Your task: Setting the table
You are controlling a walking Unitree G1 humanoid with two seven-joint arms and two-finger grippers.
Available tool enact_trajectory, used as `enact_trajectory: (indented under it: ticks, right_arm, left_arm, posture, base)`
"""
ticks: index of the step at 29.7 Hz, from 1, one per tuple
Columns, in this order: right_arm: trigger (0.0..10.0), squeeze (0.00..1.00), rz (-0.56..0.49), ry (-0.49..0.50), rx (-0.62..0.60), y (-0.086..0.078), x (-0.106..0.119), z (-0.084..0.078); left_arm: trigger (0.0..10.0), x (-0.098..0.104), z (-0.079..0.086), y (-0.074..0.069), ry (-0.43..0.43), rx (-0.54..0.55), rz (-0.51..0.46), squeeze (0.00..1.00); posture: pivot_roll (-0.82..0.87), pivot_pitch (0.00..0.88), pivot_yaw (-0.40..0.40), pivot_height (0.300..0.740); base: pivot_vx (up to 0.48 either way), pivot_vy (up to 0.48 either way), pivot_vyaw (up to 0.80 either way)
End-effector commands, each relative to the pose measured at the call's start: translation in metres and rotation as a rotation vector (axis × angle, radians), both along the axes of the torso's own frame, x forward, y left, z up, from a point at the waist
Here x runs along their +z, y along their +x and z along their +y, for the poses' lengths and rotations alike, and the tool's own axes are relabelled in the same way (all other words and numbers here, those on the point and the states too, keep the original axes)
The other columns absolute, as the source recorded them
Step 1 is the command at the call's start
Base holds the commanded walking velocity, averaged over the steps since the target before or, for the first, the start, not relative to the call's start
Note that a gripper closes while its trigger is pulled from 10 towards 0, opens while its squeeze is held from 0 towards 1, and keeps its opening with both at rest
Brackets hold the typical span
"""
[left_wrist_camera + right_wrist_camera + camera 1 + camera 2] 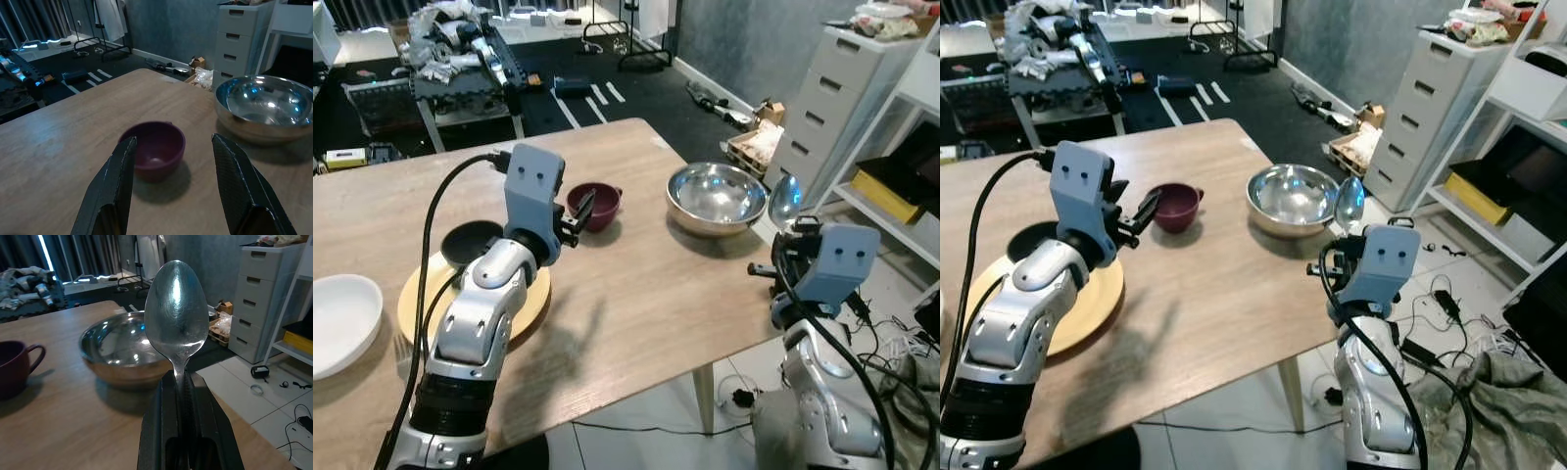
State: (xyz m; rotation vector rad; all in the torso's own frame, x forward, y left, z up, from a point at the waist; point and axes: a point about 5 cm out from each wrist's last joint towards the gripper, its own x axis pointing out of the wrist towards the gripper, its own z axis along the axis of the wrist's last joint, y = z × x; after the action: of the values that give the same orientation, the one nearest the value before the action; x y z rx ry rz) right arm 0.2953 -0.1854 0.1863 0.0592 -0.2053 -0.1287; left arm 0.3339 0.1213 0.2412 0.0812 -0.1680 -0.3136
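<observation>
Left eye view: wooden table (636,284), dark floor (607,69); left fingers (117,186) apart; right fingers (161,431) clamping spoon (177,313)

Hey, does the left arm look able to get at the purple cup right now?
Probably yes. The left gripper hangs open just short of the purple cup, with only bare table between them.
</observation>
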Motion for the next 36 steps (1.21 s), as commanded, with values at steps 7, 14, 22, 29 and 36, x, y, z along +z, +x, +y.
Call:
enact_trajectory:
  ticks: [7,14,22,29,36]
  right_arm:
    - [10.0,0.0,0.004,0.002,-0.005,-0.0001,-0.0029,-0.0004]
    - [10.0,0.0,0.009,-0.001,-0.007,-0.0007,-0.0038,-0.0016]
    - [10.0,0.0,0.01,-0.002,-0.011,-0.0008,-0.0041,-0.0016]
    - [10.0,0.0,0.013,-0.002,-0.011,-0.0008,-0.0052,-0.0017]
    - [10.0,0.0,0.013,-0.003,-0.01,-0.0007,-0.0057,-0.0016]
  left_arm:
    - [10.0,-0.0054,0.0018,0.0009,-0.003,0.005,0.025,0.0]
    - [10.0,-0.0055,0.0007,0.0014,-0.005,0.002,0.027,0.0]
    - [10.0,-0.0052,0.0007,0.002,-0.005,-0.001,0.026,0.0]
    - [10.0,-0.0042,0.0,0.0029,-0.006,-0.002,0.023,0.0]
    - [10.0,-0.0043,0.0003,0.0036,-0.012,0.002,0.027,0.0]
  posture:
    - [-0.08,0.0,0.06,0.74]
    - [-0.08,0.0,0.061,0.74]
    - [-0.09,0.0,0.064,0.74]
    - [-0.09,0.0,0.065,0.74]
    - [-0.09,0.0,0.066,0.74]
  base:
    - [-0.398,0.0,0.0]
    - [-0.388,0.0,0.0]
    - [-0.377,0.0,0.0]
    - [-0.369,0.0,0.0]
    - [-0.099,0.0,0.0]
